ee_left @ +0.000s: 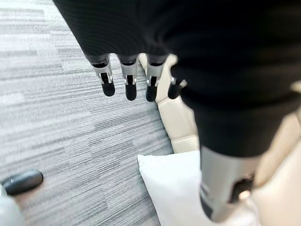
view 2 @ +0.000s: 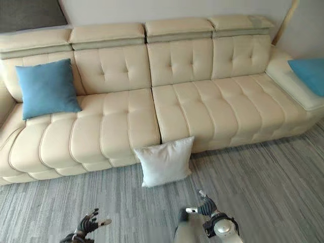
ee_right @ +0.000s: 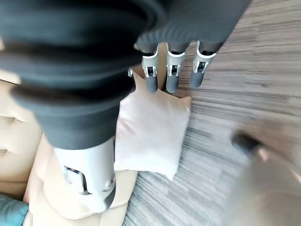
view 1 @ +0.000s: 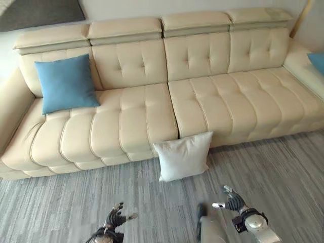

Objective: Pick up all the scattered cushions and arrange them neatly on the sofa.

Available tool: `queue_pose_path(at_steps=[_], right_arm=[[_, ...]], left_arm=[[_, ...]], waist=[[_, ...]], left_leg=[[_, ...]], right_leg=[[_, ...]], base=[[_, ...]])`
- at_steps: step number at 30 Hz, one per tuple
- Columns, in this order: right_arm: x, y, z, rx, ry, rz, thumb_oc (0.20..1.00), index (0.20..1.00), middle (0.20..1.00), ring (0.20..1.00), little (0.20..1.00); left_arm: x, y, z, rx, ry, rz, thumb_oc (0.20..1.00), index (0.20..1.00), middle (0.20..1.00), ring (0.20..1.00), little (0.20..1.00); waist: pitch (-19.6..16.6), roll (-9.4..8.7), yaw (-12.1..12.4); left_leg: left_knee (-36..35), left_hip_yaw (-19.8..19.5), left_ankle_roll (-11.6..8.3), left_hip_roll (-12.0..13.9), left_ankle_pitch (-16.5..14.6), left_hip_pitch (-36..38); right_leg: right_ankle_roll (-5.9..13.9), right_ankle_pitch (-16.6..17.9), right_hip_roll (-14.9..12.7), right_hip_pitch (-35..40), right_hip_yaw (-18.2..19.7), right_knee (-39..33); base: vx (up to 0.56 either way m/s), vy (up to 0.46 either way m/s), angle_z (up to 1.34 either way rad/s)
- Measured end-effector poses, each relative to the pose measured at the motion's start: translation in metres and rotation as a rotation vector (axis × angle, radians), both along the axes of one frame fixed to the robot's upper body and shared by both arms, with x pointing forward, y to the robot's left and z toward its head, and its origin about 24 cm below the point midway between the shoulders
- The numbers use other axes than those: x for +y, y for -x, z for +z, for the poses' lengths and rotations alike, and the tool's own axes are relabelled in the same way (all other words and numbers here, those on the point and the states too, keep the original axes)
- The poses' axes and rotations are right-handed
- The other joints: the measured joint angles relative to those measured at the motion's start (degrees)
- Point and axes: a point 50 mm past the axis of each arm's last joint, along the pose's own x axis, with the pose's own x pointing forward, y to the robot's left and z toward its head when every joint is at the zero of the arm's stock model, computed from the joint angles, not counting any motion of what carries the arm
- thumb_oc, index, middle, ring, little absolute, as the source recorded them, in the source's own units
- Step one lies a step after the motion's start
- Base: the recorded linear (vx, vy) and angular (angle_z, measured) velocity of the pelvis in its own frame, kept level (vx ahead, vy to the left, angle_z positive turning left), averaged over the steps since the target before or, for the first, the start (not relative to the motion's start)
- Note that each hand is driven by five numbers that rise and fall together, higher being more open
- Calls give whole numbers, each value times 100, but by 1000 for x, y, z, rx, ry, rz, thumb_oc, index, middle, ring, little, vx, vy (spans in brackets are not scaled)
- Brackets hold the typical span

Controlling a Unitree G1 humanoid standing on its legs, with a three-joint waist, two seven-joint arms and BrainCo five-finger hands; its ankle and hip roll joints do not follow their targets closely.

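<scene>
Your left hand and right hand both hang empty with fingers loosely extended, short of the white cushion leaning on the sofa front, on the floor. It looks light and squashy (likely floppy), so take its 2 side edges.

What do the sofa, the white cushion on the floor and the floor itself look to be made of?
The sofa looks like cream leather or imitation leather: smooth with a soft sheen, tufted and stitched into panels. The white cushion seems to be matte woven fabric, soft and slightly creased, leaning against the sofa front. The floor appears to be grey low-pile carpet with fine streaks, though a printed hard surface is possible.
</scene>
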Motion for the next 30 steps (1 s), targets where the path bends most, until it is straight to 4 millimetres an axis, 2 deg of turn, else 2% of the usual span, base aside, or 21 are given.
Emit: queue_pose_path(at_steps=[1, 2, 3, 4, 5, 6, 7, 8, 10, 13, 18, 20, 21, 22, 23, 26, 28, 29, 30], right_arm=[[-2, -6, 4, -19, 8, 6, 1000, 1000, 1000, 1000, 1000], [-6, -6, 6, -27, 17, 2, 1000, 1000, 1000, 1000, 1000], [-11, 1, 4, -8, 29, -7, 1000, 1000, 1000, 1000, 1000], [-9, -2, 4, -13, 26, 1, 1000, 1000, 1000, 1000, 1000], [-5, -7, 7, -36, 16, 12, 1000, 1000, 1000, 1000, 1000], [-9, 1, 5, -21, 20, 3, 1000, 1000, 1000, 1000, 1000], [-8, 7, 0, 5, 20, 4, 1000, 1000, 1000, 1000, 1000], [-5, 10, -3, 17, 9, -1, 1000, 1000, 1000, 1000, 1000], [-4, 16, -8, 39, 5, -14, 1000, 1000, 1000, 1000, 1000], [0, 21, -14, 63, -7, -27, 1000, 1000, 1000, 1000, 1000], [-1, 24, -15, 72, -1, -40, 1000, 1000, 1000, 1000, 1000], [0, 24, -15, 72, -5, -40, 1000, 1000, 1000, 1000, 1000], [0, 20, -13, 63, -3, -37, 1000, 1000, 1000, 1000, 1000], [2, 16, -12, 51, -8, -36, 1000, 1000, 1000, 1000, 1000], [5, 12, -10, 39, -18, -30, 1000, 1000, 1000, 1000, 1000], [8, 7, -7, 18, -25, -20, 1000, 1000, 1000, 1000, 1000], [10, 5, -4, 3, -31, -12, 1000, 1000, 1000, 1000, 1000], [12, 6, -5, 4, -36, -9, 1000, 1000, 1000, 1000, 1000], [13, 5, -4, 1, -42, -6, 1000, 1000, 1000, 1000, 1000]], left_arm=[[-1, 0, 0, -2, 4, 0, 1000, 1000, 1000, 1000, 1000], [-2, -2, 1, -8, 5, -2, 1000, 1000, 1000, 1000, 1000], [-3, -11, 5, -39, 8, -9, 1000, 1000, 1000, 1000, 1000], [-3, -11, 5, -40, 9, -8, 1000, 1000, 1000, 1000, 1000], [-2, -7, 3, -28, 9, -8, 1000, 1000, 1000, 1000, 1000], [-5, -16, 7, -57, 14, -18, 1000, 1000, 1000, 1000, 1000], [-5, -20, 10, -81, 19, -25, 1000, 1000, 1000, 1000, 1000], [-1, -17, 10, -72, 8, -24, 1000, 1000, 1000, 1000, 1000], [0, -20, 11, -77, 4, -26, 1000, 1000, 1000, 1000, 1000], [4, -18, 11, -74, -6, -26, 1000, 1000, 1000, 1000, 1000], [5, -22, 12, -79, -9, -25, 1000, 1000, 1000, 1000, 1000], [5, -22, 12, -77, -10, -24, 1000, 1000, 1000, 1000, 1000], [6, -20, 10, -64, -14, -21, 1000, 1000, 1000, 1000, 1000], [7, -23, 11, -69, -18, -22, 1000, 1000, 1000, 1000, 1000], [11, -23, 13, -71, -28, -25, 1000, 1000, 1000, 1000, 1000], [18, -24, 15, -75, -49, -27, 1000, 1000, 1000, 1000, 1000], [22, -25, 17, -81, -66, -24, 1000, 1000, 1000, 1000, 1000], [26, -25, 18, -81, -76, -24, 1000, 1000, 1000, 1000, 1000], [27, -25, 18, -81, -78, -24, 1000, 1000, 1000, 1000, 1000]], waist=[[-4, 0, 34], [-3, -56, 21], [23, -214, 43], [19, -320, 160], [28, -407, 156], [37, -539, 161], [41, -553, 193], [42, -598, 186], [51, -634, 168], [40, -770, 160], [-30, -664, 84], [-58, -603, 64], [-82, -447, 49], [-54, -412, 55], [-48, -402, 52], [-2, -359, 88], [28, -347, 142], [39, -326, 187], [39, -344, 203]], left_leg=[[236, -1, -182, 127, 182, -136], [739, -39, -511, 236, 405, -402], [1765, 229, -497, 353, 744, -837], [2336, 356, -489, 461, 763, -1037], [2220, 335, -558, 400, 585, -1148], [1639, 557, -393, 267, 512, -1296], [889, 656, -363, 204, 530, -1341], [28, 661, -351, 174, 765, -1553], [-477, 683, -367, 167, 1036, -1553], [-318, 828, -251, 85, 1242, -1587], [-295, 827, -171, -139, 1270, -1230], [-423, 833, -59, -157, 1201, -966], [-633, 818, 224, -134, 1040, -717], [-713, 834, 344, -175, 1038, -692], [-695, 847, 458, -301, 943, -717], [-683, 899, 618, -461, 841, -688], [-682, 950, 689, -531, 816, -692], [-677, 972, 753, -584, 790, -718], [-691, 972, 766, -597, 792, -688]], right_leg=[[-143, -40, 73, 96, -149, -77], [-297, -147, 129, 346, -449, -254], [-472, -192, 190, 790, -630, -629], [-572, -156, 292, 1024, -599, -846], [-698, -248, 334, 1158, -560, -916], [-796, -260, 389, 1412, -578, -1242], [-776, -191, 539, 1581, -608, -1424], [-728, -248, 717, 1745, -662, -1553], [-696, -301, 810, 1826, -754, -1551], [-669, -328, 842, 1983, -731, -1551], [-652, -389, 843, 2013, -722, -1550], [-651, -389, 843, 2015, -687, -1550], [-594, -444, 849, 1897, -653, -1387], [-489, -543, 796, 1746, -593, -1119], [-357, -711, 619, 1550, -543, -729], [-14, -1052, 305, 1098, -335, 259], [147, -1222, 82, 790, -272, 824], [262, -1289, -237, 579, -216, 1114], [283, -1288, -373, 493, -200, 1218]], base=[[210, -452, 77], [127, -264, 91], [145, -214, 68], [149, -170, 15], [187, -179, -11], [146, -50, -11], [215, 11, -8], [207, 45, -32], [129, 91, -13], [110, 160, -19], [96, 151, -11], [88, 221, 2], [64, 210, -3], [63, 173, -6], [76, 154, -8], [56, 71, -4], [65, 17, -8], [132, -13, -14], [110, -26, -12]])
